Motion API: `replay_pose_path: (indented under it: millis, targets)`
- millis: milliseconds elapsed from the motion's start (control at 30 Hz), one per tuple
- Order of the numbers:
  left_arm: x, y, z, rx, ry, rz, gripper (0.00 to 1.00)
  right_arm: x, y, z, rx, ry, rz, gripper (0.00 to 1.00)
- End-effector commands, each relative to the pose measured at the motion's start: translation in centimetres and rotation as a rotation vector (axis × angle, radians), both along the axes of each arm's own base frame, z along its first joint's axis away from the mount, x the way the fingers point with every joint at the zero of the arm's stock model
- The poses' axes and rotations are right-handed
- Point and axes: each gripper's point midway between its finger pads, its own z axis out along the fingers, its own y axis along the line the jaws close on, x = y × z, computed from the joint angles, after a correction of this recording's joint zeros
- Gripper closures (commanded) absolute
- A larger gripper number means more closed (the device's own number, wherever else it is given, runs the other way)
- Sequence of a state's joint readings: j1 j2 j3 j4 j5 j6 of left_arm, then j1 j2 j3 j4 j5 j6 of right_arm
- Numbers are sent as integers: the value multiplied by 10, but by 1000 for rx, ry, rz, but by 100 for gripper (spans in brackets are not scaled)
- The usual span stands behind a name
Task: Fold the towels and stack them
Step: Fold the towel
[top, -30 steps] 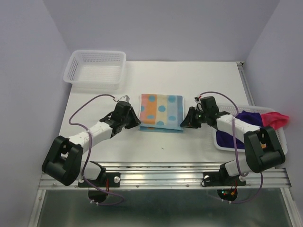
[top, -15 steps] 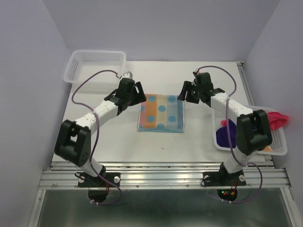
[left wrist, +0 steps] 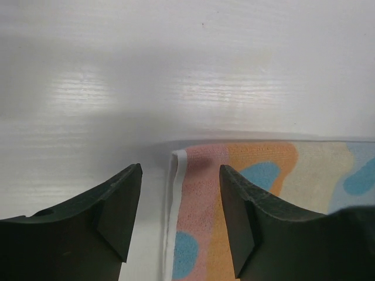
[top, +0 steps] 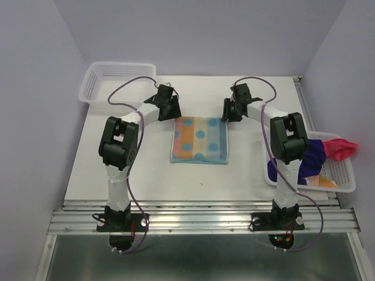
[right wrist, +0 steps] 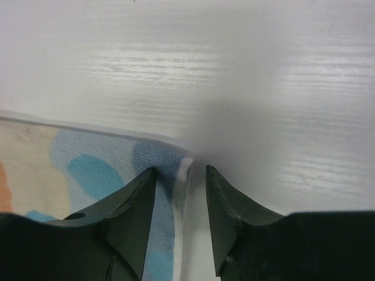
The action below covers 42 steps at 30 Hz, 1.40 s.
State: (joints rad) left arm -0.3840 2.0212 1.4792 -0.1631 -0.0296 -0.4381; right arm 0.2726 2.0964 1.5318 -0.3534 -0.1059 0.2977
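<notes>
Okay, folded towel lies flat mid-table, striped orange, cream and light blue with blue dots. Both arms reach out to its far edge, one at each far corner.

Left gripper sits at the far-left corner. In the left wrist view its fingers are spread wide with the corner's white hem between them. I see nothing pinched; the right finger is over the cloth and the left finger is over bare table.

Right gripper sits at the far-right corner. In the right wrist view its fingers are apart, with a narrower gap than on the left. The blue corner of the towel pokes into that gap. The cloth is not squeezed, as I see daylight between the pads. I can't tell if the tips touch the table.

Left basket, white mesh, is at the far-left of the table, well apart from the towel. Right basket is at the right edge, near side. The purple towel is bunched inside it, partly behind the right arm. The pink towel hangs over its far rim. A bit of patterned cloth shows at the basket's near end, too little to tell how it lies.
</notes>
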Motion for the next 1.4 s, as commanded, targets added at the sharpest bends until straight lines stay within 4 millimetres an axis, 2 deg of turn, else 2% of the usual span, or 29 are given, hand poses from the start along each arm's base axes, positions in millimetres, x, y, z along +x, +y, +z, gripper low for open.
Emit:
replay_pose_path:
  millis: [0,133,233,367,400,433,467,500,533,567,600,633,667,700,767,800,833,867,900,933,1000,1033,1067,1100,1167,1200,1233,1267,1367]
  targets:
    - [17,-3,12,-1,-23,-32,35,23,-3,12,3,-52,24,57]
    - [22,-7,-7,-22,15,-49,44,24,5,1,40,-40,58,64]
    - [25,-13,-9,-45,24,-71,60,25,7,-3,49,-37,71,71]
    - [25,-11,-4,-45,12,-65,100,23,11,3,62,-47,108,90]
    - [25,-11,5,-48,-4,-65,100,20,12,6,67,-49,117,98]
    - [21,-12,7,-56,-11,-72,100,18,12,7,72,-51,121,99]
    - [19,-11,11,-64,-23,-71,100,17,14,23,84,-81,127,99]
    - [17,-11,18,-72,-44,-71,100,15,13,29,87,-95,128,99]
    - [14,-11,40,-96,-88,-68,100,8,12,29,96,-96,131,99]
    - [6,-8,38,-102,-97,-67,100,5,14,47,109,-129,135,99]
    - [1,-7,43,-110,-110,-66,100,-1,13,53,117,-136,137,99]
    - [-5,-6,63,-135,-152,-67,100,-4,16,60,136,-156,147,99]
    - [-17,-5,54,-136,-140,-71,100,-17,15,65,150,-154,147,99]
    - [-27,-4,68,-151,-162,-73,100,-22,16,69,161,-159,150,99]
    - [-38,-6,76,-172,-199,-77,100,-39,21,74,209,-156,167,99]
    - [-57,-6,71,-179,-188,-81,100,-53,21,63,220,-135,168,99]
    - [-66,-6,70,-183,-190,-83,100,-63,21,75,233,-157,170,99]
    - [-81,-3,56,-178,-163,-83,100,-70,20,76,239,-157,166,99]
    - [-88,-3,55,-190,-160,-72,100,-85,16,63,236,-120,159,99]
    - [-99,-5,63,-205,-179,-79,100,-92,19,65,239,-126,165,99]
    - [-120,-3,49,-220,-158,-72,100,-115,18,68,255,-126,167,99]
    - [-127,-6,60,-238,-189,-74,100,-124,24,79,277,-152,183,99]
    - [-139,-2,48,-230,-166,-65,100,-132,26,79,283,-151,189,99]
    - [-145,-1,57,-249,-187,-52,100,-146,30,73,285,-132,203,99]
    - [-156,3,53,-253,-186,-38,100,-160,33,74,293,-130,213,99]
    - [-165,6,43,-251,-168,-37,100,-165,35,81,302,-145,217,99]
    - [-169,8,46,-266,-177,-30,100,-171,37,80,304,-146,222,99]
    - [-173,15,36,-244,-167,-4,100,-178,36,73,305,-128,213,99]
    - [-186,20,25,-254,-143,10,100,-189,32,65,297,-109,193,99]
